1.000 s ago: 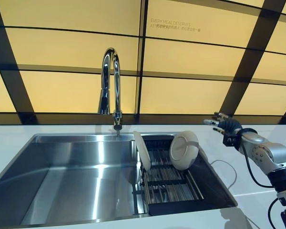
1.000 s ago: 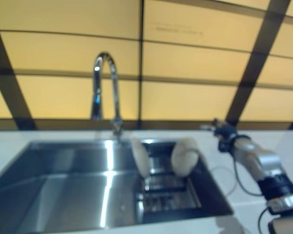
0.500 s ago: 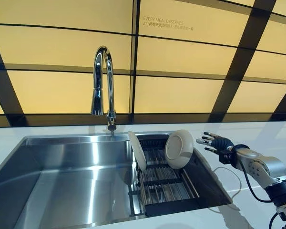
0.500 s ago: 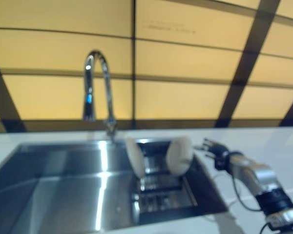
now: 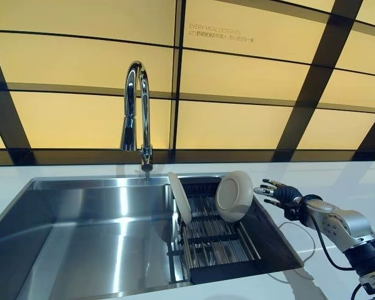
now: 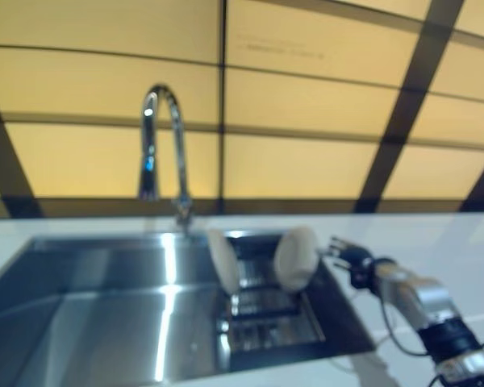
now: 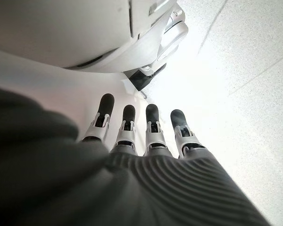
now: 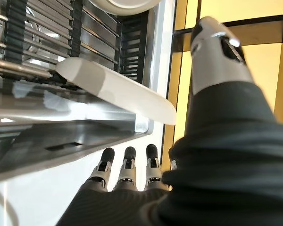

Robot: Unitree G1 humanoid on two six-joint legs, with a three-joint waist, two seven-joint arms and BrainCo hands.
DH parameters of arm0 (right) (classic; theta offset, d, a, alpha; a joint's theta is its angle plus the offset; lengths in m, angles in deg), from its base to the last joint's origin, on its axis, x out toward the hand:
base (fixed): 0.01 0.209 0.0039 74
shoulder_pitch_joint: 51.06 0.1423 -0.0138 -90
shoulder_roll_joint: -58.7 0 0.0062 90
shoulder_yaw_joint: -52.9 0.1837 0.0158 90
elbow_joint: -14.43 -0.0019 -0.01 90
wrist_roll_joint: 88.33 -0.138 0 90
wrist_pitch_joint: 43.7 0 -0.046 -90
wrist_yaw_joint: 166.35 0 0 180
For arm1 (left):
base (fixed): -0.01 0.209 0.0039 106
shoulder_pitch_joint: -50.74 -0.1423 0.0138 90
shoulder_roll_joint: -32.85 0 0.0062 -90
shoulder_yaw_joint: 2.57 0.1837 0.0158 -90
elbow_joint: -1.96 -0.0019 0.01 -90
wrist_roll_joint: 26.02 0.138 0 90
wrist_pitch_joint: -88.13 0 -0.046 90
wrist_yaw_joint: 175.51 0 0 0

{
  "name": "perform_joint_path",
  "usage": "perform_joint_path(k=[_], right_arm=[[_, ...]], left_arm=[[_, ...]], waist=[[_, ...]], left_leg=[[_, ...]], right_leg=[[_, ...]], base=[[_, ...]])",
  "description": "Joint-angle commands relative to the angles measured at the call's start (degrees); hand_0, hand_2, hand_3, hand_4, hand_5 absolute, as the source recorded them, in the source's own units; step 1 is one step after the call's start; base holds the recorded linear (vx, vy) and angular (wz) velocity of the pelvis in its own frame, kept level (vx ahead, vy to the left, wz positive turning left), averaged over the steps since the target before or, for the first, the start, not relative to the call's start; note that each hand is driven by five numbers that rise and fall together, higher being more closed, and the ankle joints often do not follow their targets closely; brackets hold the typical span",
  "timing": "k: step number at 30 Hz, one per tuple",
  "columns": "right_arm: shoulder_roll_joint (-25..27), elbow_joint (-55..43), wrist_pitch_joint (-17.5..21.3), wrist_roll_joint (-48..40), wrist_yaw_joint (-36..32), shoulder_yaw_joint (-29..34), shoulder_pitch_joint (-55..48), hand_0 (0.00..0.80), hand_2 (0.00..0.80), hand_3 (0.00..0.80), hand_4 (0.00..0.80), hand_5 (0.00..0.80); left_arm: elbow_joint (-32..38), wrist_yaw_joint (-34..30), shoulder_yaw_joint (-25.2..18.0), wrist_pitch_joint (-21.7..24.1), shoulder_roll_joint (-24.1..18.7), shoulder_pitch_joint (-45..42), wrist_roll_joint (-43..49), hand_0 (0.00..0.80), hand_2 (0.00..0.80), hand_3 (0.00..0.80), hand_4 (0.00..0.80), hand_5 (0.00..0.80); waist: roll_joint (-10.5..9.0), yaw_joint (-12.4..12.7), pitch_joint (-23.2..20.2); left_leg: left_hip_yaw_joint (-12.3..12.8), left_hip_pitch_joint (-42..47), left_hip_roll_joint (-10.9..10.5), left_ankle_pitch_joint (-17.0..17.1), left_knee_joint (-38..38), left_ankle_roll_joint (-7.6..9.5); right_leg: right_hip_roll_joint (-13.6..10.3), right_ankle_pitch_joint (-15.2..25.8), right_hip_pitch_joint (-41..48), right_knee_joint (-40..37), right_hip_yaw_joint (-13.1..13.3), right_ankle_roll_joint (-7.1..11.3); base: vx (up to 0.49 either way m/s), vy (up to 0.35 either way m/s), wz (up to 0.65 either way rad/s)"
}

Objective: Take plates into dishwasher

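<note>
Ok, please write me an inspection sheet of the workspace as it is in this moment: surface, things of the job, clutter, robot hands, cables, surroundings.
Surface: white counter around a steel sink; black rack in the sink's right part.
Job's things: two white plates in the rack, both on edge: thin plate at its left side, round plate at its back right. No dishwasher seen.
Clutter: nothing seen.
Robot hands: right robot hand open, fingers straight, beside the round plate, not touching it. Left robot hand open, only in its wrist view, above the floor, holding nothing.
Cables: black cable hanging along the right robot arm.
Surroundings: chrome faucet behind the sink; yellow wall panels with dark bands.
</note>
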Motion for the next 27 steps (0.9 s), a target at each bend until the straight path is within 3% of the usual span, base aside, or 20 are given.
perform_joint_path(k=[1, 17, 27], right_arm=[[-1.05, -1.82, 1.8, -2.06, 1.24, -1.44, 3.88, 0.0, 0.0, 0.0, 0.0, 0.0], [-5.46, 1.28, 1.58, -4.6, 5.38, -3.58, 6.26, 0.0, 0.0, 0.0, 0.0, 0.0], [-6.91, 3.81, 3.6, -5.62, 7.07, -3.1, 7.02, 0.0, 0.0, 0.0, 0.0, 0.0]], left_arm=[[-0.79, 1.92, 0.15, 1.78, -1.55, 6.6, 0.28, 0.0, 0.0, 0.0, 0.0, 0.0], [-1.0, 1.92, 0.84, 1.77, -1.5, 6.57, 0.58, 0.0, 0.0, 0.0, 0.0, 0.0], [-0.68, 1.77, 1.17, 1.54, -1.82, 6.57, 0.48, 0.0, 0.0, 0.0, 0.0, 0.0]], waist=[[0.09, 1.01, 0.07], [0.19, 2.35, 0.56], [0.39, 2.86, 1.08]], left_leg=[[0.66, 1.92, -1.59, -6.03, 0.25, 0.99], [-0.51, 2.09, -1.77, -6.1, 0.25, 1.27], [-1.26, 2.2, -1.84, -6.21, 0.25, 1.34]], right_leg=[[-1.1, -2.03, -0.68, 3.27, -3.94, 4.43], [-1.38, -2.69, -0.56, 4.38, -4.54, 4.42], [-1.63, -2.88, -0.55, 4.84, -4.87, 4.53]], base=[[0.0, 0.0, 0.0], [0.005, -0.002, 0.01], [0.007, -0.002, 0.02]])
